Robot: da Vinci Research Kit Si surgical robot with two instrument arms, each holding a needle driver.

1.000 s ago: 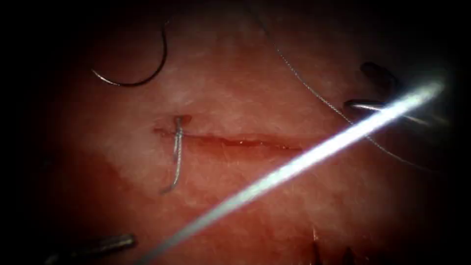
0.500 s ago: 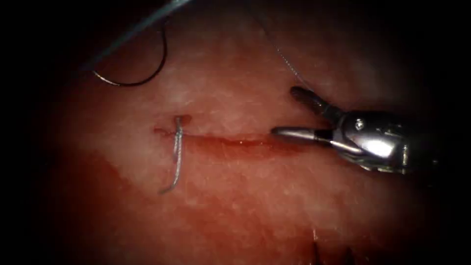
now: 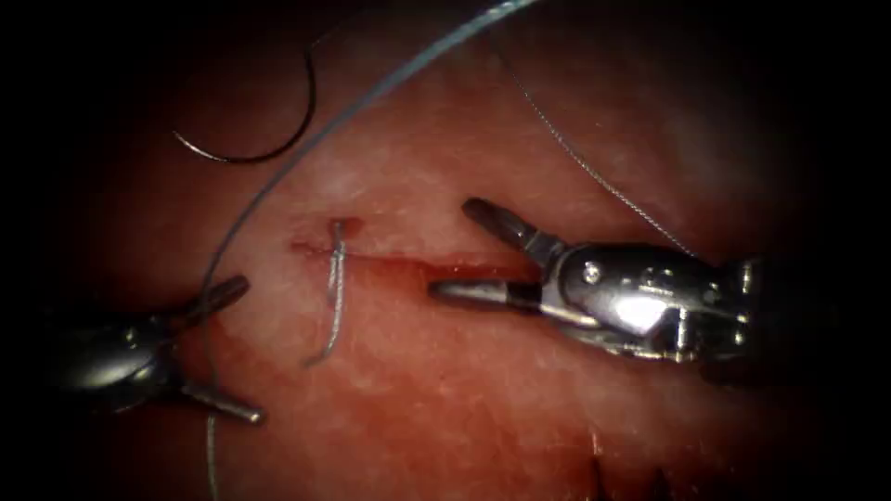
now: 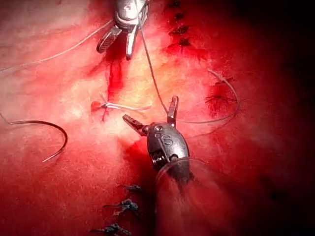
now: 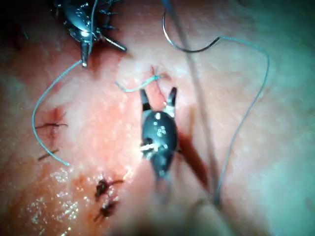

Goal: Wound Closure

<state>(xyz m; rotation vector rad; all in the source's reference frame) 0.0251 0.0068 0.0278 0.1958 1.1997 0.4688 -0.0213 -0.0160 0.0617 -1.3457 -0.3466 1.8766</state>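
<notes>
Endoscope: my right hand (image 3: 455,249) is hovering over the cut (image 3: 408,267), jaws apart, gripping nothing. My left hand (image 3: 243,351) is sitting low, left of the cut, jaws also wide apart. The thread (image 3: 371,93) is running down past its upper jaw. Can't tell if it's touching, but nothing's clamped. The needle (image 3: 278,148) is lying free on the tissue (image 3: 445,390), up and left of the cut, not in the tissue. One tied stitch (image 3: 336,278) is crossing the cut's left end.

Left wrist view: my left hand (image 4: 149,109) is showing jaws spread, w/ thread passing just beside one jaw. The needle (image 4: 49,129) is lying well apart.

Right wrist view: my right hand (image 5: 158,94) is gaping just beside the tied stitch, holding nothing.

Judgement: w/ both hands empty, any pick-up wants care. I'm thinking grip the needle on its body, away from the tip, and keep loose thread from dragging on the stitch.

Surface: the tissue is looking soft and wet, w/ red fluid (image 3: 483,271) along the cut, so prob. slippery. Room: tight around the stitch, freer by the needle. Older stitches (image 4: 179,30) are sitting off to the side.
</notes>
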